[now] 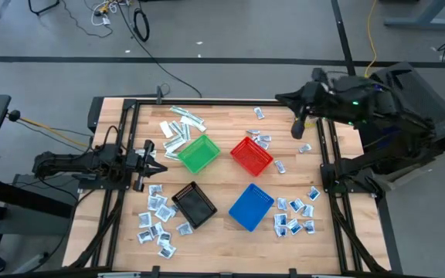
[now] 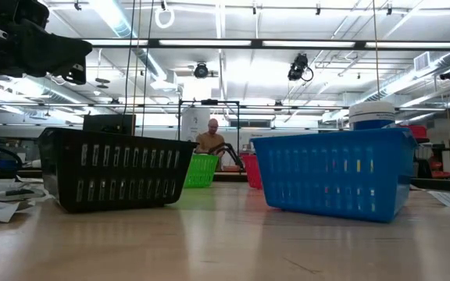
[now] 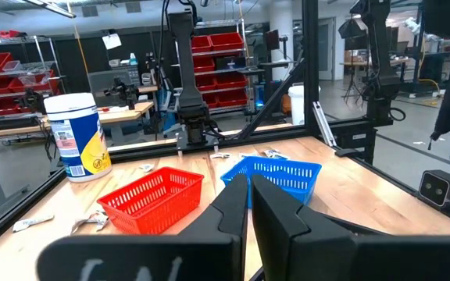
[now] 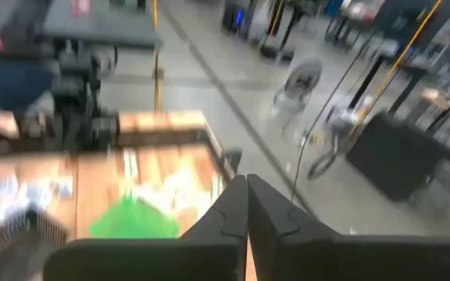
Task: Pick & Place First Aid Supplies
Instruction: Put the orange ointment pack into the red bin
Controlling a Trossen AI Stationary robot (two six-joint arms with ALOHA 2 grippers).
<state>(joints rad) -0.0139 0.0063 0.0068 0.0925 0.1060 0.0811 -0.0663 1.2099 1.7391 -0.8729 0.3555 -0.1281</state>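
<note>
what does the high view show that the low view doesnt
Only the high view shows all the first aid packets spread in clusters over the table, and both arms: the left gripper, shut and empty, at the table's left edge, and the right gripper, shut and empty, over the far right corner.

Only the low view shows the room beyond the table, with a person sitting there and the ceiling lights.

Both show the four baskets: black, blue, green and red.
</note>
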